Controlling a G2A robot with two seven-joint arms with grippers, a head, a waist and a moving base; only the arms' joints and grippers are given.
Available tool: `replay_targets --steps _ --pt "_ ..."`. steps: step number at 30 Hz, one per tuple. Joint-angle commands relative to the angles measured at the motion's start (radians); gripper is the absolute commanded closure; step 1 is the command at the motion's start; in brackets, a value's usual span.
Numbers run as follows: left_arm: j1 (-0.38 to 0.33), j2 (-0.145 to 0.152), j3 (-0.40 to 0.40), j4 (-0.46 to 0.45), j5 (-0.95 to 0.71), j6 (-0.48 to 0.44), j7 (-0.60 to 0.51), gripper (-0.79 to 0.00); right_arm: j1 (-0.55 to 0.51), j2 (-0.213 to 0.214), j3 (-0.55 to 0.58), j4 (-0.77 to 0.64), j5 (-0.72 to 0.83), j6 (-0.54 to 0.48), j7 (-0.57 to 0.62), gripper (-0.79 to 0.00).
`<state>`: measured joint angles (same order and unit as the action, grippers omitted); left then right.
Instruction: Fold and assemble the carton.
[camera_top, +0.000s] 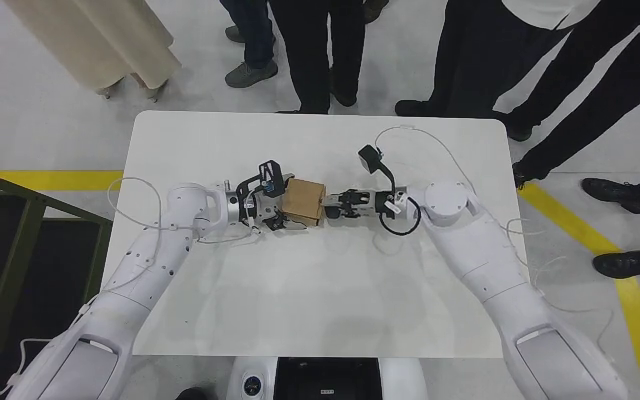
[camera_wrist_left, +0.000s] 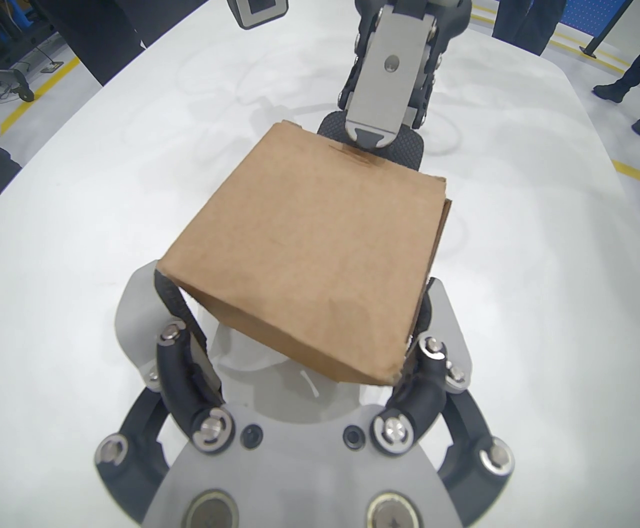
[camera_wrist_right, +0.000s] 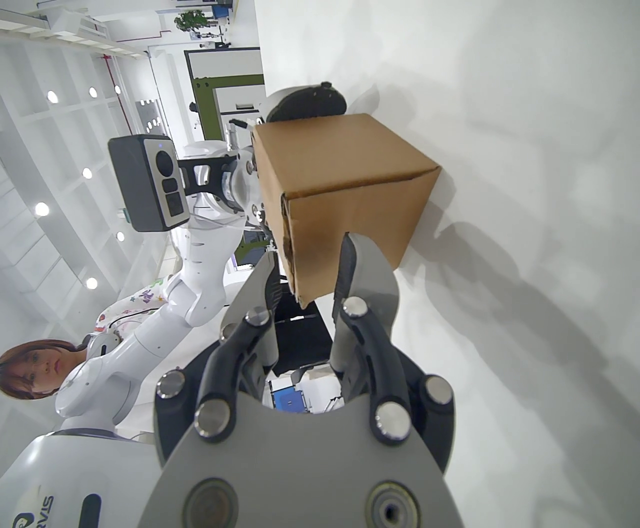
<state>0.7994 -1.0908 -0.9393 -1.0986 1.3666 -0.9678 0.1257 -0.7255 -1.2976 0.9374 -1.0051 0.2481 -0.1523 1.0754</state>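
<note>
A brown carton (camera_top: 303, 201) folded into a closed box is held above the middle of the white table (camera_top: 300, 300), tilted, between both arms. My left gripper (camera_wrist_left: 295, 290) is open around the carton (camera_wrist_left: 310, 260), with one finger beside each of two opposite side walls. At the opposite end, my right gripper (camera_wrist_right: 310, 265) is closing on the carton (camera_wrist_right: 345, 185), with one corner edge between its pads. That right gripper (camera_wrist_left: 372, 135) sits on the carton's far edge in the left wrist view. A seam shows along one side of the box.
A thin white cable (camera_top: 420, 135) loops over the table behind the right arm. Several people's legs and shoes (camera_top: 300, 60) stand along the table's far edge. Bare tabletop lies in front of both arms.
</note>
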Motion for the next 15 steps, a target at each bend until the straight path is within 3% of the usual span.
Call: replay_targets --steps 1,2,4,15 --pt "-0.001 -0.001 0.001 0.001 0.0 0.0 0.0 -0.785 -0.007 0.003 0.006 -0.005 -0.004 0.003 0.0 -0.099" --pt "-0.001 -0.001 0.001 0.002 0.0 0.001 0.0 -0.785 -0.009 0.004 0.008 -0.009 -0.005 0.006 -0.001 -0.034" --pt "-0.001 -0.002 0.001 0.002 0.001 0.004 0.0 -0.785 -0.014 0.006 0.011 -0.014 -0.007 0.01 -0.002 0.0" --pt "-0.002 -0.004 0.003 0.0 0.0 0.004 -0.004 -0.785 -0.011 -0.001 -0.002 -0.035 0.01 0.011 0.001 0.0"
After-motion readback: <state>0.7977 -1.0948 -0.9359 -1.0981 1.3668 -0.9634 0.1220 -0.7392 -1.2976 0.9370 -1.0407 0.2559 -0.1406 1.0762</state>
